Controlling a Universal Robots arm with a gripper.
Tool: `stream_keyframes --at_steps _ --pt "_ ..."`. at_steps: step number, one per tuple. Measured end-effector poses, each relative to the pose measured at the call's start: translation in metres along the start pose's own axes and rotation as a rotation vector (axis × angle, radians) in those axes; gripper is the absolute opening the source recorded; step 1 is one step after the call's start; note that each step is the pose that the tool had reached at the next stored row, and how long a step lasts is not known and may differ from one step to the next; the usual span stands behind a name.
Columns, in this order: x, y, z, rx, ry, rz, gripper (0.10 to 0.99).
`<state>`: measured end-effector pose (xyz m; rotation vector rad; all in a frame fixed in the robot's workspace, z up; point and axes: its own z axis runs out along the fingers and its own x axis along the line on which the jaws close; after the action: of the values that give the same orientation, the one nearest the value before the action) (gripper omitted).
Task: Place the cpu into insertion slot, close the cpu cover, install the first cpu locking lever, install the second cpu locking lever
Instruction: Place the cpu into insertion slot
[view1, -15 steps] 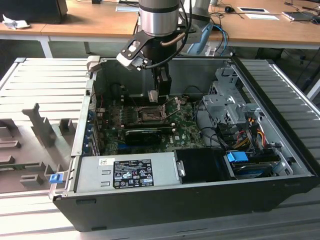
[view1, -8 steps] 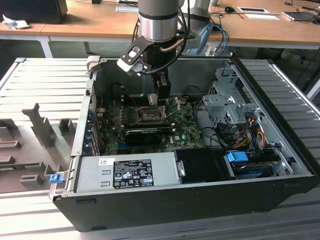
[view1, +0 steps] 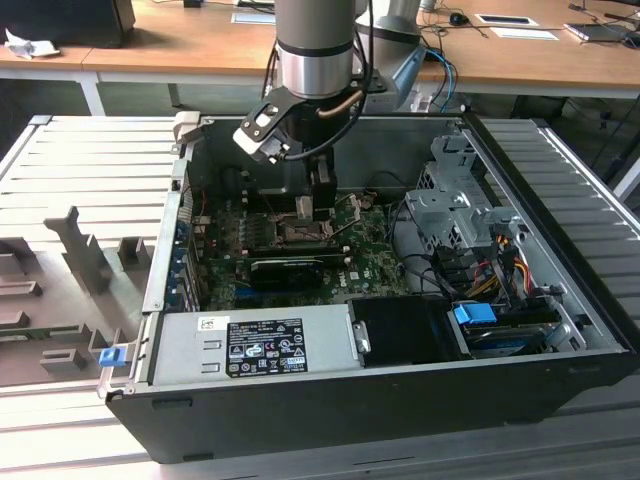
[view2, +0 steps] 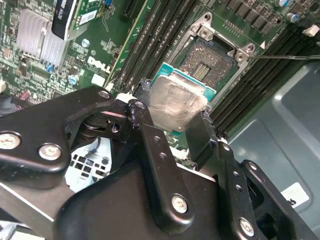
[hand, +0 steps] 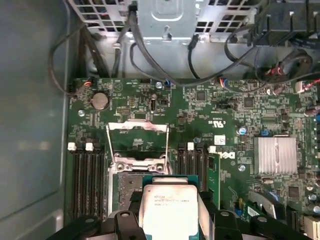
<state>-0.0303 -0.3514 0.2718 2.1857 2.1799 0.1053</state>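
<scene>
Clamping the cpu (view2: 177, 100) by its edges, end effector (view2: 172, 114) hovers near the insertion slot (view1: 298, 232), cpu cover (view1: 352, 207) raised at two o'clock, exterior view; a skewed release could bend pins.

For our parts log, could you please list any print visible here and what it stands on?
Black label on the power supply: print too small to read.
Small white sticker beside it: too small to read.
cpu, held in the gripper: faint lines on its metal top, unreadable.
White brand mark on the green board: not quoted here.
</scene>
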Motion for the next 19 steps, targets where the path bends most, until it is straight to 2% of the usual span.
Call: stream_keyframes --at_steps 6,12,15,19 --pt "0.0009 -0.0017 0.0119 0.0 -0.0014 0.001 0.525" --pt "0.0087 -0.0044 0.0208 0.0 0.0 -0.014 0.525" --pt "0.0151 -0.0068 0.0246 0.0 0.0 -0.014 0.525" --pt "0.0163 -0.0095 0.0295 0.0 0.0001 -0.014 0.525"
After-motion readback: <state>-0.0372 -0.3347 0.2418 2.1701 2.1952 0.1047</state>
